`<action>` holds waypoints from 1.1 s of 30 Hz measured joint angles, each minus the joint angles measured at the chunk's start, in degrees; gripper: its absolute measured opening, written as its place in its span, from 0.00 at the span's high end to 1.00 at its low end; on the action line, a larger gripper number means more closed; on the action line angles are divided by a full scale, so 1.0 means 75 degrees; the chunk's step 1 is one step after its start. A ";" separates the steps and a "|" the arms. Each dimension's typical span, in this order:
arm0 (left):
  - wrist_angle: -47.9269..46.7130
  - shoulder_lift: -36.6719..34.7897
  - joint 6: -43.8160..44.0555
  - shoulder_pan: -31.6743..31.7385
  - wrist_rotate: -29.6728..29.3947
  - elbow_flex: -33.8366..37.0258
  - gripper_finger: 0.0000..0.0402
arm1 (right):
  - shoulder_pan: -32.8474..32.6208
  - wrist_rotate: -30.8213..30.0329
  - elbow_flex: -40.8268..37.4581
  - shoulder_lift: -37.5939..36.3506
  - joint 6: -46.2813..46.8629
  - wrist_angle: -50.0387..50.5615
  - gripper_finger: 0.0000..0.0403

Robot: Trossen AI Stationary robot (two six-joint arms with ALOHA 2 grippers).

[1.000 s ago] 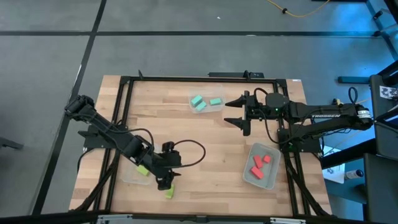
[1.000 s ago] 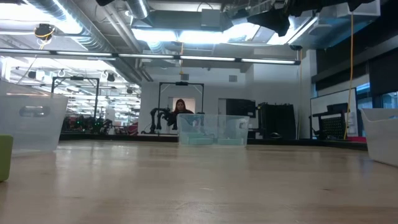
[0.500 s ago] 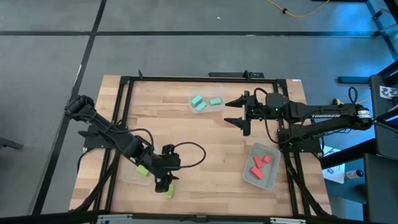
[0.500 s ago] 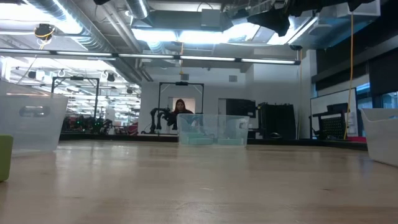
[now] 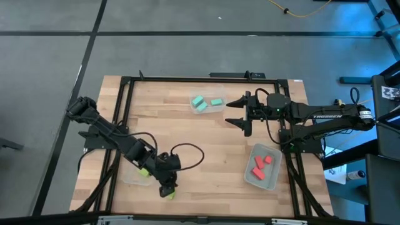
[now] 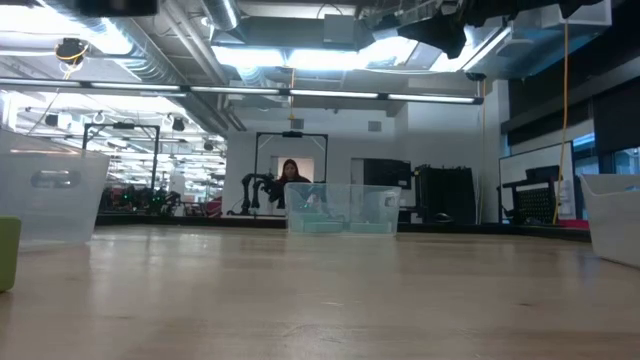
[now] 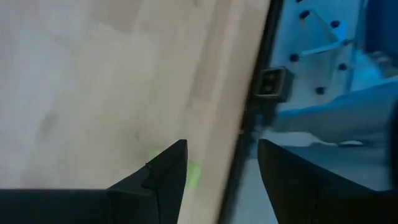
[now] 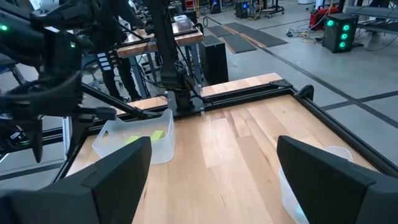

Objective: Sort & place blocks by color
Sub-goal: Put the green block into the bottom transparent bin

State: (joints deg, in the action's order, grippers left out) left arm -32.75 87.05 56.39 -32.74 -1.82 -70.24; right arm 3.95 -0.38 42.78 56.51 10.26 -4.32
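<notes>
Hovering well above the table at the table's near-left edge, the left gripper (image 5: 167, 189) sits right over a lime block (image 5: 168, 194); fingers spread, nothing between them. In the left wrist view one finger (image 7: 166, 174) covers most of that lime block (image 7: 192, 175), only a blurred green sliver showing beside the tip, close to the black table frame (image 7: 254, 93). The fingers don't touch the block.

Just beside it, towards the left arm, a clear bin (image 5: 133, 175) is mostly hidden under the arm; one lime block (image 5: 143, 170) peeks out. From the right wrist view the same bin (image 8: 138, 140) shows lime blocks inside, count unclear.

Right gripper (image 5: 244, 112) waits above the far-right part of the table, fingers wide apart, empty. Near it, the far-centre bin (image 5: 207, 103) holds three teal blocks (image 5: 199, 102). Near-right bin (image 5: 261, 165) holds red blocks (image 5: 260, 164), overlapping, approx three.

Low view: a lime block (image 6: 9, 254) is cut off at the pic's edge; a person (image 6: 290, 178) stands far off behind the table, small and hard to make out.
</notes>
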 joint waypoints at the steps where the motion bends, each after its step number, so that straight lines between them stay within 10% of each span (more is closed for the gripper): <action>1: 0.0090 0.0016 0.0258 -0.0052 0.0076 0.0000 0.53 | 0.0000 0.0000 0.0000 0.0000 0.0000 0.0000 0.13; 15: -0.0044 0.1369 0.5343 -0.0602 0.0152 -0.0015 0.53 | 0.0000 -0.0017 0.0000 0.0000 -0.0021 0.0438 0.13; 33: -0.0929 0.2122 0.5853 -0.0470 -0.0298 -0.0020 0.53 | 0.0000 -0.0012 0.0000 0.0003 -0.0035 0.0458 0.13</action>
State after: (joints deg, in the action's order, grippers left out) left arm -39.72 102.96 100.29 -36.26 -4.05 -70.39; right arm 3.95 -0.47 42.78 56.53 10.00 -0.89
